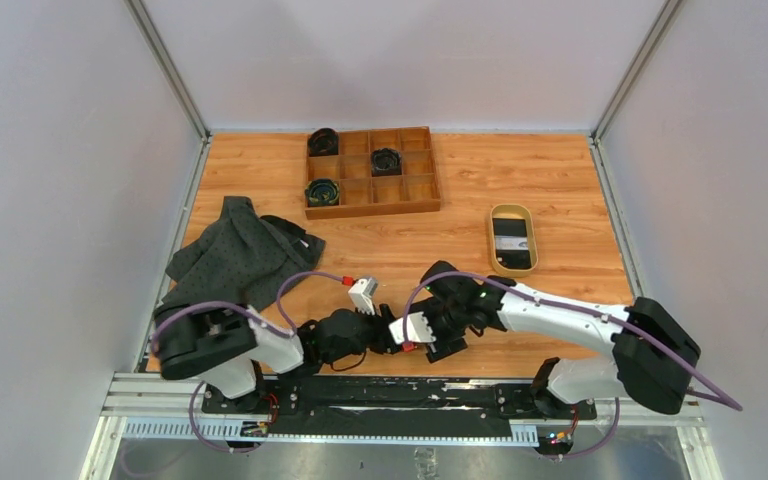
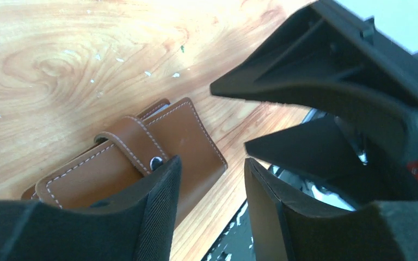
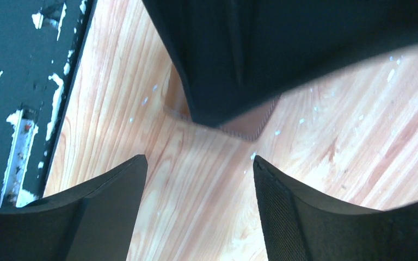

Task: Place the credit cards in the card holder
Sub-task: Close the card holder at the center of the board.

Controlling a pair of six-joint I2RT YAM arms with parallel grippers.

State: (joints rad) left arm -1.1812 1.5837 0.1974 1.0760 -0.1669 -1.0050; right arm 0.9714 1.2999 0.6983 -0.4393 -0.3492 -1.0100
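Card holder [image 2: 136,163] is lying strapped shut near the table's [image 1: 560,180] front edge, slanting just beside the left gripper [image 2: 211,163], whose fingers are standing apart, empty. Right gripper [image 3: 198,159], also spread, is hovering close. Credit cards [image 1: 512,240] are seemingly waiting in the far dish [image 1: 492,240].

Brown leather card holder [image 2: 188,142], folded shut, strap snapped, laid flat on desk [image 2: 60,65] near front edge, dark credit card [image 1: 512,236] seen in oval dish [image 1: 491,240]

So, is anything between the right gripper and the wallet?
Yes. The left gripper hangs right over the wallet and covers most of it from the right gripper; only a brown edge shows there.
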